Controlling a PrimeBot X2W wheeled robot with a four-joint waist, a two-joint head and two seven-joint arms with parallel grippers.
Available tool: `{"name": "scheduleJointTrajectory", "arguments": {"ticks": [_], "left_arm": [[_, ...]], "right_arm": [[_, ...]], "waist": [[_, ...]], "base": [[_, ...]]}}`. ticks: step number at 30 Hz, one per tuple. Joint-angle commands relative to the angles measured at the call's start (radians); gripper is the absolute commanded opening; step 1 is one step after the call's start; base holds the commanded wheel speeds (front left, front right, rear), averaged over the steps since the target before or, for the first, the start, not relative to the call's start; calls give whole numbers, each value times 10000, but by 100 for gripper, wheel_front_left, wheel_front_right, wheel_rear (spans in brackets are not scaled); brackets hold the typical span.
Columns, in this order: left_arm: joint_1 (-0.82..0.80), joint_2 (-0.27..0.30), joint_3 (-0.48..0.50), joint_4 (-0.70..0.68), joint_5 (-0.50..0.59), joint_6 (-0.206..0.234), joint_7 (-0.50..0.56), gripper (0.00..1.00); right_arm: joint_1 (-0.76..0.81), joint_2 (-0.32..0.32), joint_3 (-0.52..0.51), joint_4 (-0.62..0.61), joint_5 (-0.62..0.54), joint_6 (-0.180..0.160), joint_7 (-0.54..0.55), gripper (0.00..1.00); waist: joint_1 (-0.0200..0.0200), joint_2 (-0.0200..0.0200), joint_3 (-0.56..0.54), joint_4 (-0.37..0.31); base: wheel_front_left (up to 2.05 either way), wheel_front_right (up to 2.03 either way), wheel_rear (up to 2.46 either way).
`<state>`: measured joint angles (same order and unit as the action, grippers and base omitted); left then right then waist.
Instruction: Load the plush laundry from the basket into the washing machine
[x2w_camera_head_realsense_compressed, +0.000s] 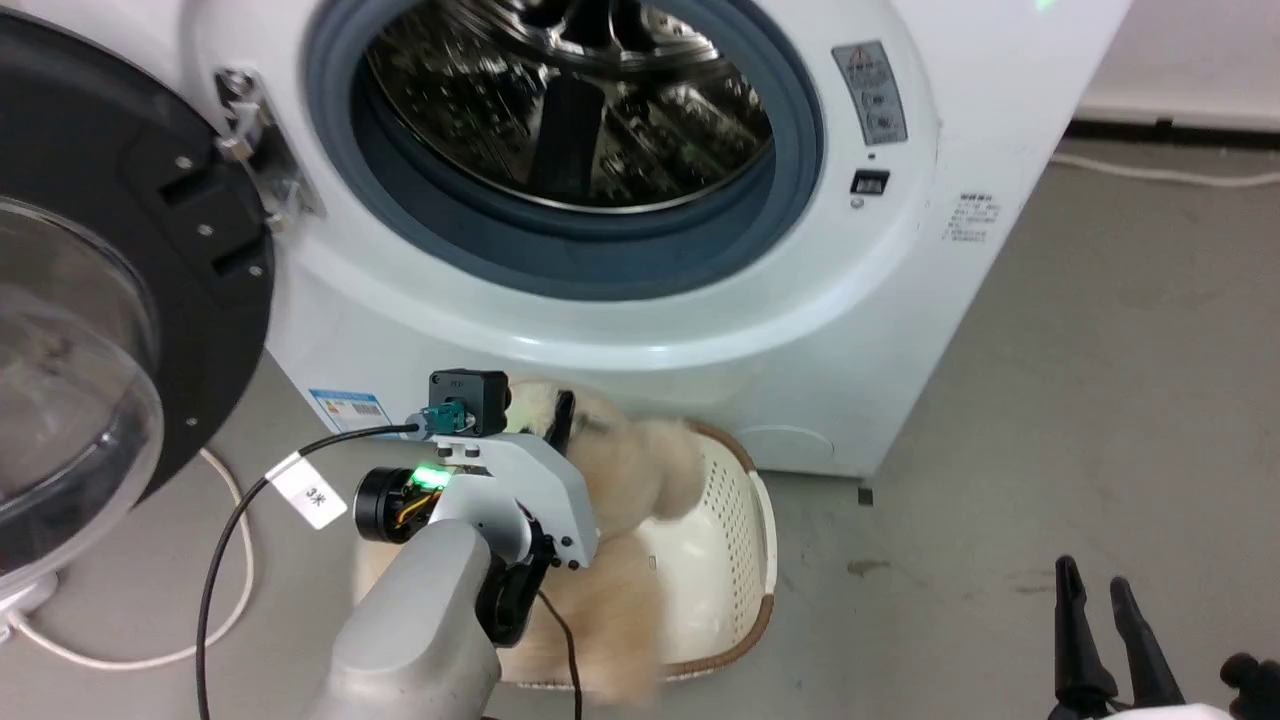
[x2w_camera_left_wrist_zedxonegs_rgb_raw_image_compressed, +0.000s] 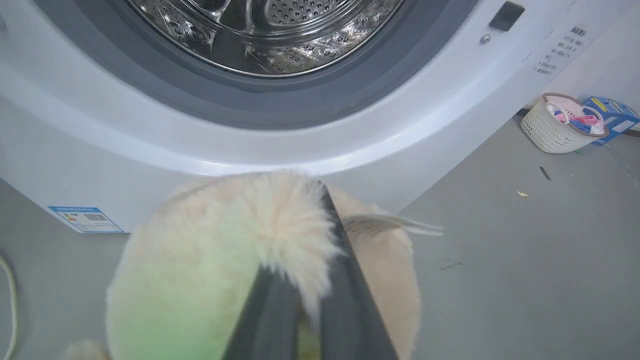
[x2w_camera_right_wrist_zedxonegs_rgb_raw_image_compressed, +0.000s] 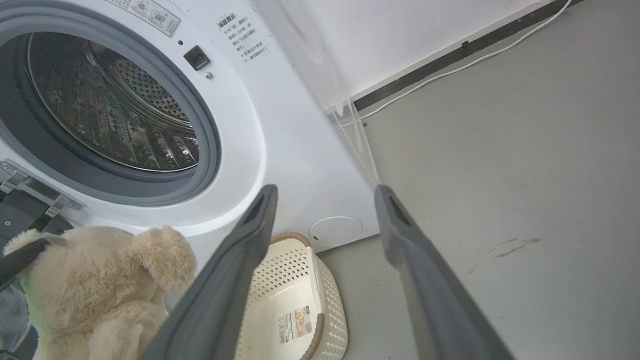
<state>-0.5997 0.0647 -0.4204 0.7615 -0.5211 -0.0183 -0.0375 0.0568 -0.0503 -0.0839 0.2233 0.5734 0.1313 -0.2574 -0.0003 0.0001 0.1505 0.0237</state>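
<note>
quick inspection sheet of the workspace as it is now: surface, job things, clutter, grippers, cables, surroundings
surface: grey floor, a few scuffs and stains
job's things: plush laundry raised above the basket, which stands on the floor against the washing machine; door swung open, drum looks empty
clutter: second basket of coloured items and a blue box by the wall
grippers: left gripper shut on the plush laundry; right gripper open, holding nothing
cables: black cable with a white tag at the left arm; white cord looping on the floor; second white cord along the wall
surroundings: white wall with dark skirting
</note>
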Motion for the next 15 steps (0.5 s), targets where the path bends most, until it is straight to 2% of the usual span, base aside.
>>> {"name": "scheduleJointTrajectory", "arguments": {"ticks": [1, 8, 15], "left_arm": [[120, 7, -24, -273, 88, 101, -173, 0], [139, 202, 54, -1457, 220, 435, -600, 0], [-203, 492, 192, -1894, 371, 729, -826, 0]], "right_arm": [[181, 1, -20, 44, 54, -6, -44, 100], [349, 1, -17, 29, 141, -6, -44, 100], [295, 1, 26, -22, 172, -6, -44, 100]], "waist": [[3, -1, -253, 70], [3, -1, -527, 17], [3, -1, -450, -191]], "base": [[0, 0, 0], [0, 0, 0], [0, 0, 0]]}}
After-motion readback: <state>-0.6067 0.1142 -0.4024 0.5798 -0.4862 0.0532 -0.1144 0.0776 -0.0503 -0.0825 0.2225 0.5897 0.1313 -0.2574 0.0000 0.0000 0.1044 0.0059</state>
